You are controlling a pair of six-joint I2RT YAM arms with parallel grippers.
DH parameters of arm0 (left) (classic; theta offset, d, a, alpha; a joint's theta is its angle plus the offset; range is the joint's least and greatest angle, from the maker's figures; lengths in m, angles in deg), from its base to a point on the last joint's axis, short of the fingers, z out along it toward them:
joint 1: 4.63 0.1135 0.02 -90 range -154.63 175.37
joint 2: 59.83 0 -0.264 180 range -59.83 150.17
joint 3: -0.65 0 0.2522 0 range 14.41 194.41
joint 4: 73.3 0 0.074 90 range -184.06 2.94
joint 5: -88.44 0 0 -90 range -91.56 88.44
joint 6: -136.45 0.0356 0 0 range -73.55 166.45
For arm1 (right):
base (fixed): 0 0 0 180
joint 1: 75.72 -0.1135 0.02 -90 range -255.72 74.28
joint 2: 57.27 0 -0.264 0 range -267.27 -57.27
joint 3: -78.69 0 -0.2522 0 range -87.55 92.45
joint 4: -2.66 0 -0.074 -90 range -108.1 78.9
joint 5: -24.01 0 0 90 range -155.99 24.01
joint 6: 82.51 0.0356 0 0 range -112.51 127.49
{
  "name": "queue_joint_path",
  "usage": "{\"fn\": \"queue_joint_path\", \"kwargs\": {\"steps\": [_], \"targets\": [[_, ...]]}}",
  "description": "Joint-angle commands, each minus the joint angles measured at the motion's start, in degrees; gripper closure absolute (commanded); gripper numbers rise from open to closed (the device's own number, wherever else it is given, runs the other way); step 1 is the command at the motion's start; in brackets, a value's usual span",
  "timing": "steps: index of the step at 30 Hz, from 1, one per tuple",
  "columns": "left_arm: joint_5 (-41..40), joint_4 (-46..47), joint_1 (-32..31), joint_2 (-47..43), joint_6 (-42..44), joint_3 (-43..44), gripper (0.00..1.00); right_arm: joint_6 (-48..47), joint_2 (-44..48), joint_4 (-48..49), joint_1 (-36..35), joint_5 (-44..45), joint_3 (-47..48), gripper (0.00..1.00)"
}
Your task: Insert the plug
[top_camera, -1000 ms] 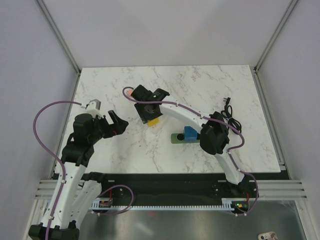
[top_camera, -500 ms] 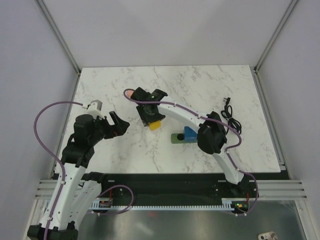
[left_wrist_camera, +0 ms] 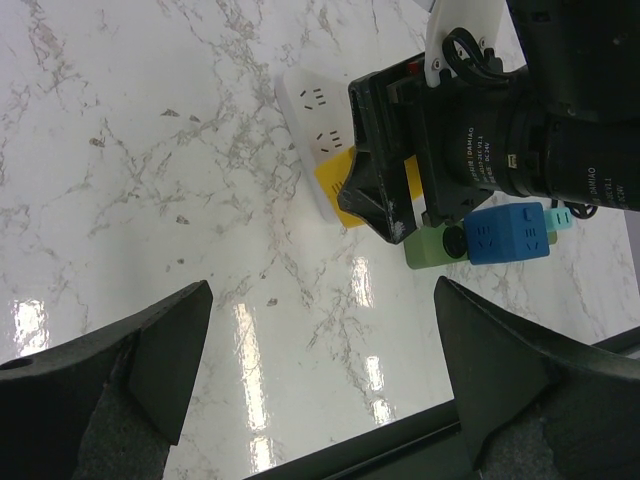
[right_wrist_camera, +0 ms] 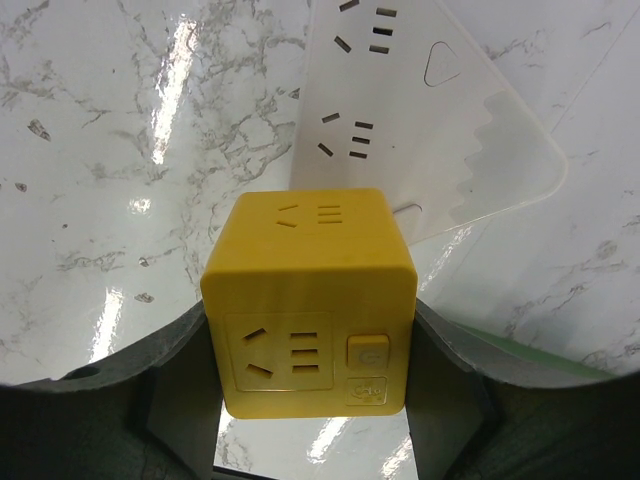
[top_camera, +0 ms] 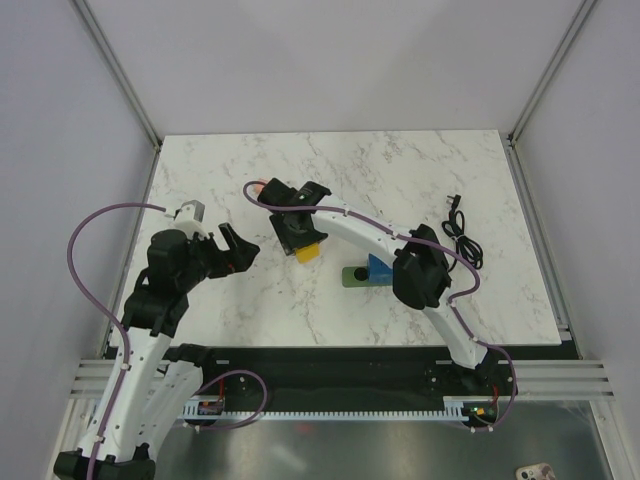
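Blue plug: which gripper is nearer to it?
Right. The right gripper, shut on the yellow block, is a little left of the blue plug; the open left gripper is farther left.

The left arm (top_camera: 130,360) and the right arm (top_camera: 360,228) are built of white tubular links joined by bulky black joint housings, both mounted on the black base rail (top_camera: 330,372). A thin purple cable (top_camera: 71,250) runs along each arm from that rail outward. The left gripper (left_wrist_camera: 320,290) has broad matte-black wedge-shaped fingers (left_wrist_camera: 150,350).

Bright-blue cube plug (top_camera: 380,266) on green power strip (top_camera: 354,277), mid-table
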Motion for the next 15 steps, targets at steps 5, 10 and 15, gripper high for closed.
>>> {"fn": "queue_joint_path", "kwargs": {"steps": [5,10,15], "targets": [[-0.67,0.66,-0.39,-0.72,2.27,-0.23,0.01,0.11,-1.78,-1.18,0.02,2.11,4.16,1.0],[-0.5,0.57,-0.48,-0.28,2.27,-0.23,0.01,0.02,-1.87,-1.18,0.37,2.28,4.96,1.0],[-0.76,0.57,-0.48,-0.55,2.36,-0.32,0.01,0.54,-1.08,-1.01,0.37,2.99,1.27,1.0]]}}
